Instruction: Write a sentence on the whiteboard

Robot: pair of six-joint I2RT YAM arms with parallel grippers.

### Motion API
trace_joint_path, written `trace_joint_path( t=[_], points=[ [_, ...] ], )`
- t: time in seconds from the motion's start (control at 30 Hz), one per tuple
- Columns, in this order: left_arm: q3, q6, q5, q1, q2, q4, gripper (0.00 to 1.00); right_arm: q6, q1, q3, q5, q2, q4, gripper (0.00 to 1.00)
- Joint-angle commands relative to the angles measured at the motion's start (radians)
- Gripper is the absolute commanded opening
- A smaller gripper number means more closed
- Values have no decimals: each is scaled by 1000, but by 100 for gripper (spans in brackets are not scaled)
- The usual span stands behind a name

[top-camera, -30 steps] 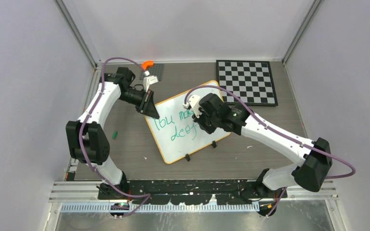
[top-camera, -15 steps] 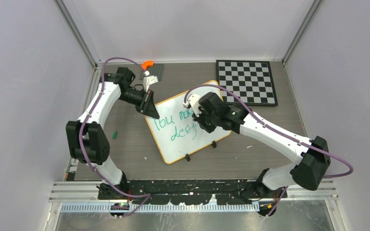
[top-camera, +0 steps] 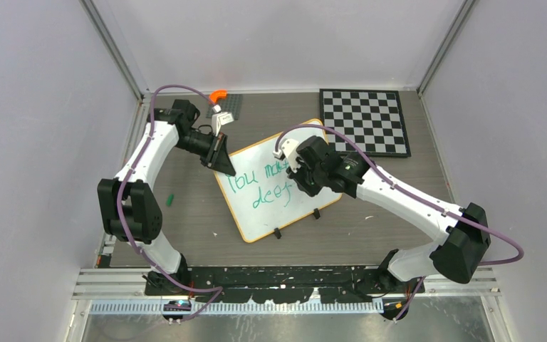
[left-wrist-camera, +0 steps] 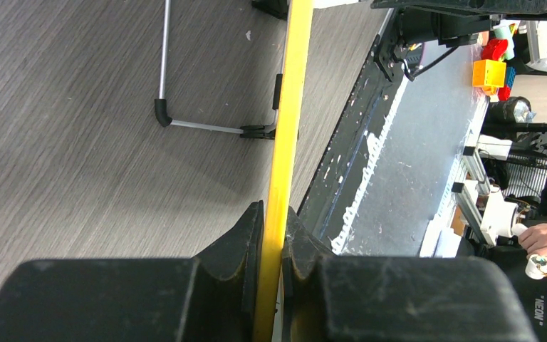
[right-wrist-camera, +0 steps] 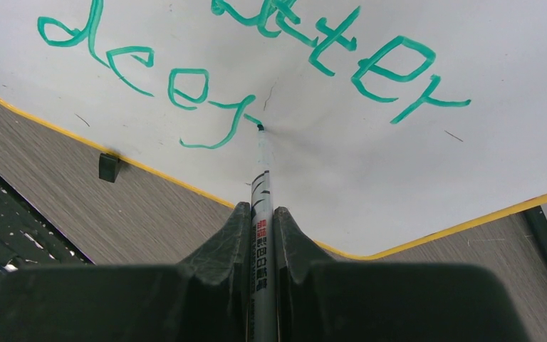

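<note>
The whiteboard (top-camera: 258, 216), white with a yellow rim, lies skewed in the middle of the table. Green words of the sentence (top-camera: 259, 182) run in two lines, "You mat…" over "deep". My left gripper (left-wrist-camera: 272, 226) is shut on the board's yellow rim (left-wrist-camera: 285, 135) at its far left corner. My right gripper (right-wrist-camera: 262, 211) is shut on a grey marker (right-wrist-camera: 261, 178). The marker's green tip touches the board on the unfinished last letter of "deep" (right-wrist-camera: 149, 68). From above, the right wrist (top-camera: 315, 165) hides the ends of both lines.
A black-and-white chequered board (top-camera: 365, 121) lies at the back right. An orange piece (top-camera: 218, 95) sits on a grey plate at the back. A small green cap (top-camera: 172, 199) lies left of the whiteboard. The board's black clip feet (right-wrist-camera: 109, 166) stand at its near edge.
The right wrist has shifted slightly to the right over the board. The left arm and the whiteboard have not moved.
</note>
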Motion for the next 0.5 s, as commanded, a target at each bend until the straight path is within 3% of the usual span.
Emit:
trace_joint_path(
  t=[0.0,0.47],
  points=[
    [13,-17,-46,-3,15,22,0,10,-7,-13,9,-27,28,0],
    [13,-14,-49,-3,11,19,0,42,20,-5,-29,4,42,0]
  ],
)
